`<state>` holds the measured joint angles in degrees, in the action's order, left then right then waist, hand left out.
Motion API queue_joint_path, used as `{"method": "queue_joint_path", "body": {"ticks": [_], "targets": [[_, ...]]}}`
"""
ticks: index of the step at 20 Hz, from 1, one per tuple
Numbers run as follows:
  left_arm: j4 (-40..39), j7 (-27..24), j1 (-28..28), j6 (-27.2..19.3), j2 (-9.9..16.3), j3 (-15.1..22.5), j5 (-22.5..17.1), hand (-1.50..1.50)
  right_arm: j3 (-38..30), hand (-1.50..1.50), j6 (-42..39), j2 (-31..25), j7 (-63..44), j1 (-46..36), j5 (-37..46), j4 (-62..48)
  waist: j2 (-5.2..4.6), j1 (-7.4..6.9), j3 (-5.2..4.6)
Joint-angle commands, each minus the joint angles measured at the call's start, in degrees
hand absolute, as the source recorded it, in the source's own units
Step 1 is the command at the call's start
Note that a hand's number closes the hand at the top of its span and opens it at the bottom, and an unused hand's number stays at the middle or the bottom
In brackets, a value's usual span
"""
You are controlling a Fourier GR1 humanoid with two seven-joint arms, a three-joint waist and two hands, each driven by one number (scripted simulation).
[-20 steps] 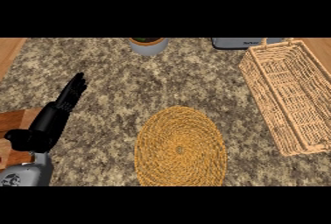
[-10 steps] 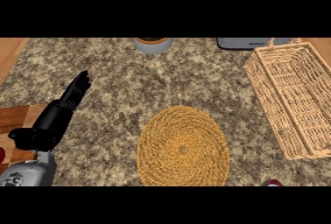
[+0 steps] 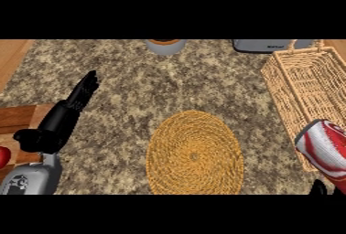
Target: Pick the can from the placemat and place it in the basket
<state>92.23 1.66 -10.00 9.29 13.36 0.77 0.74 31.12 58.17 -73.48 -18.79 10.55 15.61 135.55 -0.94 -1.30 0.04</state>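
Note:
A red and white can (image 3: 326, 147) shows at the lower right edge, tilted, beside the near corner of the wicker basket (image 3: 304, 87). Just below it a black bit of my right hand (image 3: 318, 187) sticks out; the rest of that hand is out of view, and it seems to hold the can. The round woven placemat (image 3: 194, 153) lies in the middle with nothing on it. My left hand (image 3: 67, 114) rests at the left, open with straight fingers pointing up the counter, far from the can.
At the counter's far edge stand a grey pot (image 3: 165, 45) and a grey appliance (image 3: 267, 45). A wooden board (image 3: 17, 121) and a red object (image 3: 3, 156) lie at the left edge, beside my left forearm.
The can has come into view at the lower right, next to the basket's near corner. The left hand keeps its pose.

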Motion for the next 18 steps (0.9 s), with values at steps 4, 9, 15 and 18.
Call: {"method": "queue_joint_path", "body": {"ticks": [4,9,15,18], "targets": [[1.0,1.5,0.2,1.1,-0.5,0.8,-0.9,0.00,-16.9,1.50,-7.7,0.5,-7.1,-10.5,-24.9,-3.6,0.39,-0.78,0.12],[-0.6,-1.3,1.4,-0.1,-0.6,0.4,1.0,0.00,-25.0,1.50,-22.3,4.2,3.1,-13.5,-37.9,-18.1,0.67,0.35,0.20],[-2.4,0.2,-3.0,1.3,0.5,-1.9,-0.9,0.00,-28.6,1.50,-39.4,9.4,17.8,-18.2,-42.3,-41.5,0.48,-0.13,0.08],[-0.4,-1.6,1.3,1.6,-0.3,-0.6,0.1,0.00,-26.4,1.50,-40.3,15.7,24.3,-21.2,-37.4,-50.0,0.62,-0.20,0.03]]}}
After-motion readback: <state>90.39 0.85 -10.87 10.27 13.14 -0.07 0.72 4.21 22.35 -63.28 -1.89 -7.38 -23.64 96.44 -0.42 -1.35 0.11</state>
